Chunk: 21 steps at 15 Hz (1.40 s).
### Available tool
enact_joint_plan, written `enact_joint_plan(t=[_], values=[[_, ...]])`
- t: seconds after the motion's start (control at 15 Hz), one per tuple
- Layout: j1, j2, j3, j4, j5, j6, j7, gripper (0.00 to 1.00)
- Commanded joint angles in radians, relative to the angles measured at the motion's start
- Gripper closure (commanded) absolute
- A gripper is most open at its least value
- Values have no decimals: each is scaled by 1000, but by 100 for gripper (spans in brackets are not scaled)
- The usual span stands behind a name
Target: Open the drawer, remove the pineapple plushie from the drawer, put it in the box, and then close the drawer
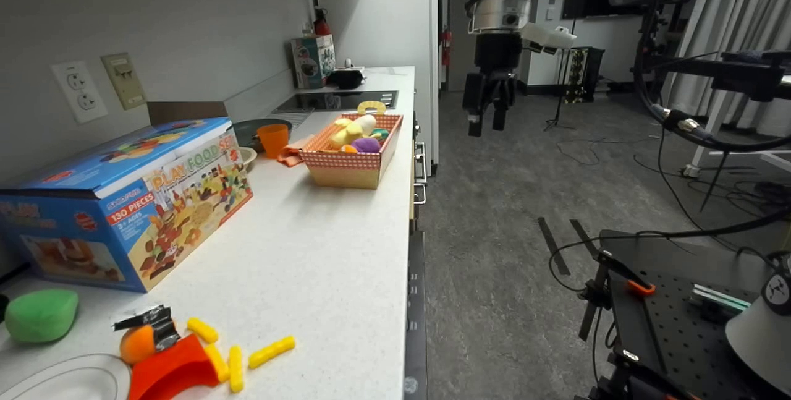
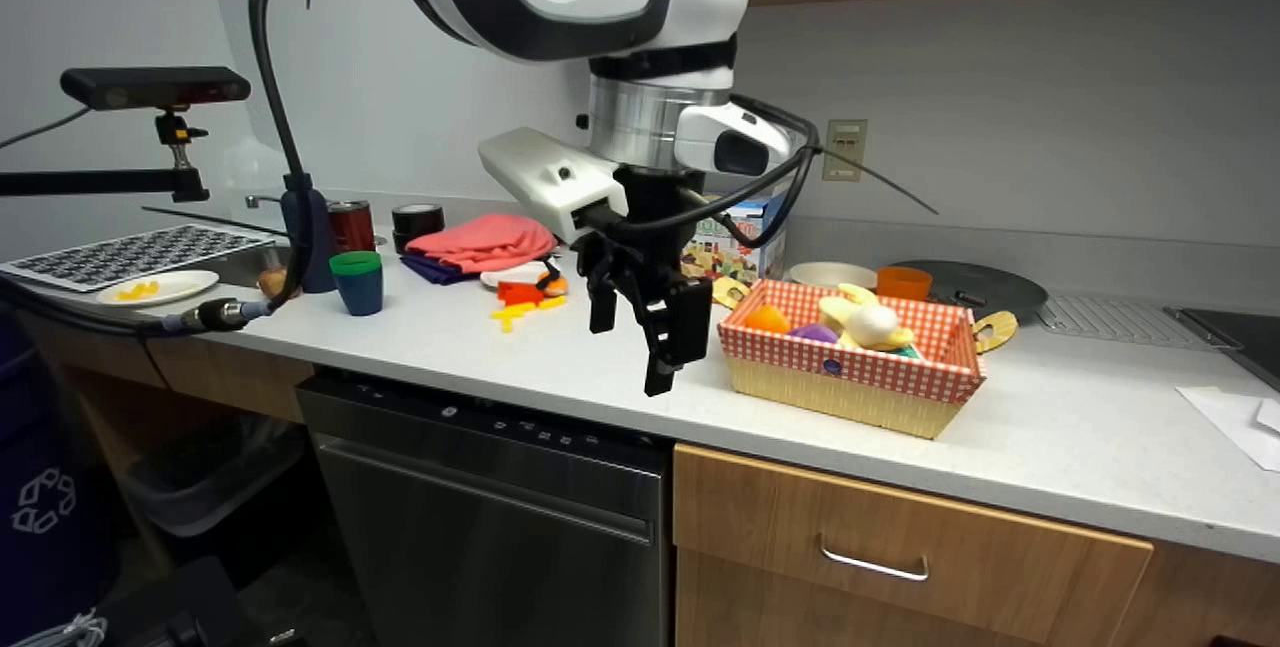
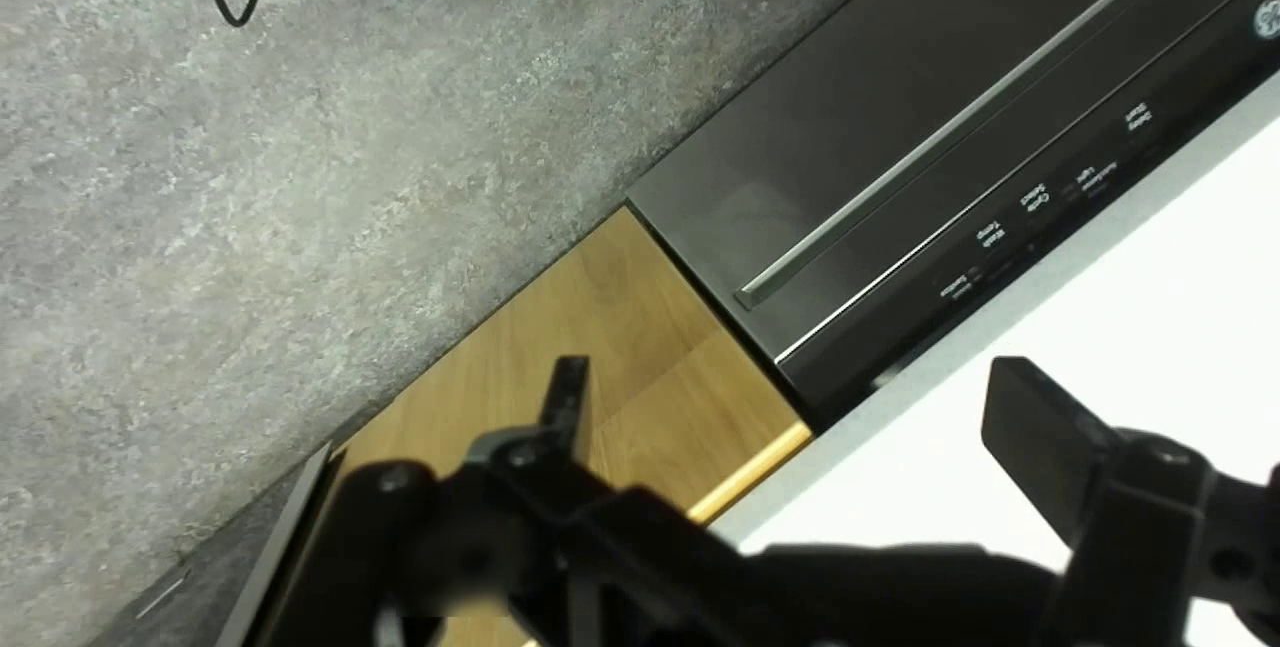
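Running along the grey wall (image 2: 1010, 117), a white counter (image 1: 327, 251) is seen in both exterior views. Under it, a dark dishwasher (image 2: 490, 537) is fitted. The robot arm (image 2: 660, 117) is held in front of the counter, w/ its wrist turned down. Next to the dishwasher, the drawer (image 2: 780, 517) is found; its wooden front is set close under the counter edge, and it appears shut. B/c its inside is hidden, it can't be told where the pineapple plushie is. Nr the wall, a blue play-food carton (image 1: 185, 208) is placed. The box (image 2: 845, 402), tan w/ a red-and-white checked rim, is placed upright on the counter, above the drawer. The gripper (image 3: 788, 367) is pointed downward, apart from the box and the drawer; its fingers (image 3: 1040, 447) are spread wide, and btwn them, in the wrist view, the drawer's top edge and a dishwasher corner are seen. Behind the box, toward the wall, an orange cup (image 2: 904, 282) is put. Nr the carton, a red toy piece (image 1: 176, 366) is seen. Inside the box, a purple toy (image 2: 815, 333) and a white toy (image 2: 872, 324) are gathered w/ some others. The smallest, some yellow sticks (image 1: 272, 352), are scattered by the red piece.
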Motion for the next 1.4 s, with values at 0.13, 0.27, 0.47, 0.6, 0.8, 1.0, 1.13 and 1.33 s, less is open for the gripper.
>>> enact_joint_plan(t=[0.13, 0.27, 0.47, 0.6, 0.8, 1.0, 1.13, 1.33], values=[[-4, 0, 6, 2, 0, 2, 15, 0], [-10, 33, -8, 33, 31, 11, 15, 0], [-38, 133, -68, 117, 116, 44, -22, 0], [-61, 211, -104, 193, 197, 50, -48, 0], [-106, 344, -121, 320, 305, 33, -98, 0], [-158, 470, -95, 436, 381, -13, -112, 0], [-159, 412, -86, 361, 338, 29, -84, 0], [-167, 445, -78, 378, 337, 31, -83, 0]])
